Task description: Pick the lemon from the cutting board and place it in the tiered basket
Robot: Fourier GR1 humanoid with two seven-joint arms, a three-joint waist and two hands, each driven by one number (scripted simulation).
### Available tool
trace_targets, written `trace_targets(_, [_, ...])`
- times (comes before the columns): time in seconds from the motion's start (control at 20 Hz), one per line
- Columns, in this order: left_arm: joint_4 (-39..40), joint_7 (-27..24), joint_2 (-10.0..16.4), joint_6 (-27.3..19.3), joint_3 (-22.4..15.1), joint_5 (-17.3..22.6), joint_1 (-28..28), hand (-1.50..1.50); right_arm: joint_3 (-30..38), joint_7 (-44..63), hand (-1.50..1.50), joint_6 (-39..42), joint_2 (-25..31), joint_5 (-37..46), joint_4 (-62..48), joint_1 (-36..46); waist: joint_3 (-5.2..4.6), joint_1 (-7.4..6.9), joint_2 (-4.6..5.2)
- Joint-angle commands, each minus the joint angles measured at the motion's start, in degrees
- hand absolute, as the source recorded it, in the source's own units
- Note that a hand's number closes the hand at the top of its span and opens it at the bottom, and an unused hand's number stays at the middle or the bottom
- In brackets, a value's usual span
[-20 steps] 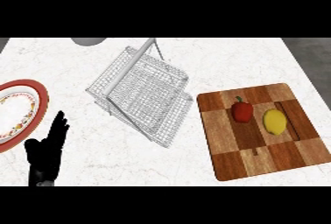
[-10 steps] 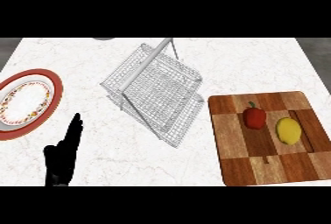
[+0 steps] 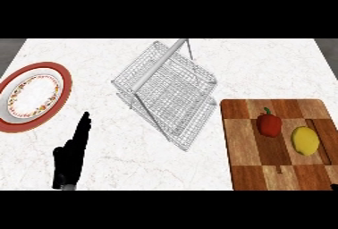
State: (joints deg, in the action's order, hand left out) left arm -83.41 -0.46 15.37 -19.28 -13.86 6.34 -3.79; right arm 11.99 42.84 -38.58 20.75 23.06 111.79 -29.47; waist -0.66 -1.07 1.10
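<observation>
A yellow lemon [image 3: 305, 140] lies on the wooden cutting board [image 3: 251, 152] at the right, just right of a red bell pepper [image 3: 268, 124]. The wire tiered basket [image 3: 168, 91] stands in the middle of the counter, left of the board. My left hand [image 3: 69, 159] shows at the lower left, fingers straight and pointing up, far from the lemon and holding nothing. My right hand just shows its tip at the far lower right corner.
A round plate [image 3: 33, 96] with a red rim and a patterned centre sits at the left edge, above my left hand. White marble counter surrounds everything. The cutting board runs off the view's lower right.
Everything on the counter has shifted right in the view across the frames. My left hand stays at the lower left, fingers now closer together.
</observation>
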Motion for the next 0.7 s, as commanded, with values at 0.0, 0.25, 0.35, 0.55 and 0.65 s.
trace_targets(0.0, [1.0, 1.3, -0.7, 0.4, -1.2, -0.1, -0.3, 0.0, -1.1, 15.8, -1.5, 6.6, 4.5, 8.0, 3.4, -1.5, -0.13, -1.67, 0.5])
trace_targets(0.25, [2.3, 1.9, -1.0, 1.4, -1.7, -0.5, 1.4, 0.0, -1.3, 34.3, -1.5, 15.4, 7.6, 17.8, 6.5, 8.6, 0.12, -2.7, 0.27])
trace_targets(0.35, [3.7, 0.0, -2.2, 0.6, -2.5, -1.6, 0.9, 0.0, -3.7, 38.0, -1.5, 19.0, 6.1, 21.2, 6.3, 11.2, 0.21, -2.39, 0.07])
trace_targets(0.55, [2.7, 2.3, -2.0, 0.4, -1.2, -0.8, 2.3, 0.0, -6.8, 42.2, -1.5, 25.2, 3.9, 27.8, 4.3, 16.3, 0.36, -2.16, -0.2])
trace_targets(0.65, [2.8, 2.3, -2.8, 0.8, -2.6, -1.0, 1.2, 0.0, -6.0, 42.3, -1.5, 30.1, 4.5, 25.9, 1.3, 18.6, 0.39, -2.21, -0.23])
